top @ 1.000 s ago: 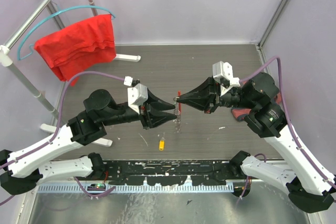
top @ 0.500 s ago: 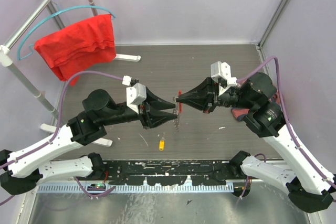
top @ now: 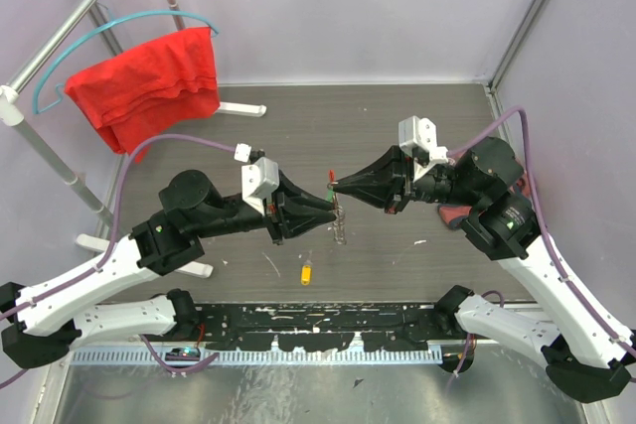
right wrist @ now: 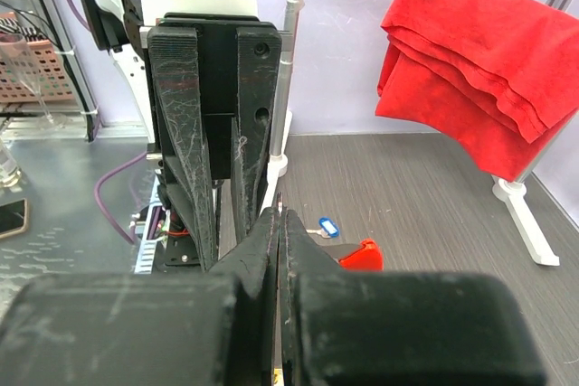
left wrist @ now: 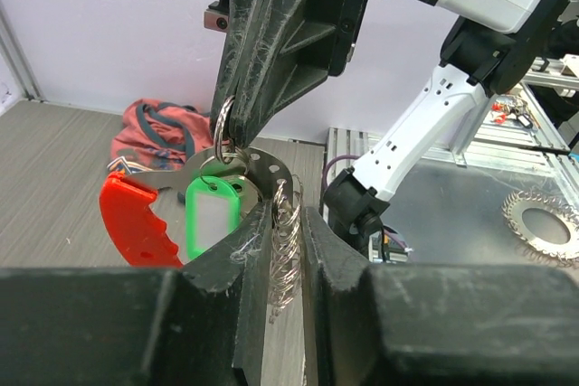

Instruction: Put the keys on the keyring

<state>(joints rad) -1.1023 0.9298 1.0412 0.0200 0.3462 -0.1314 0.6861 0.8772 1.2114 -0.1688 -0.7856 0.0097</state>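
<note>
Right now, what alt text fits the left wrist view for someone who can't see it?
Black fingers of the left gripper clamp the keyring's silver wavy metal loop, while the right gripper, from above, pinches the small ring of a green plastic-tagged key. The keyring's red plastic bar sits at left.

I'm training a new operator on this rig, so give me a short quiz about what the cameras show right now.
1. True or false: the yellow-tagged key lies on the table, in neither gripper.
2. What sits between the fingers of the left gripper? A: the keyring's wavy loop. B: the red cloth. C: a blue tag.
3. Fill in: the tagged key hanging at the tip of the right gripper is ___.
Key: 1 true; 2 A; 3 green.
</note>
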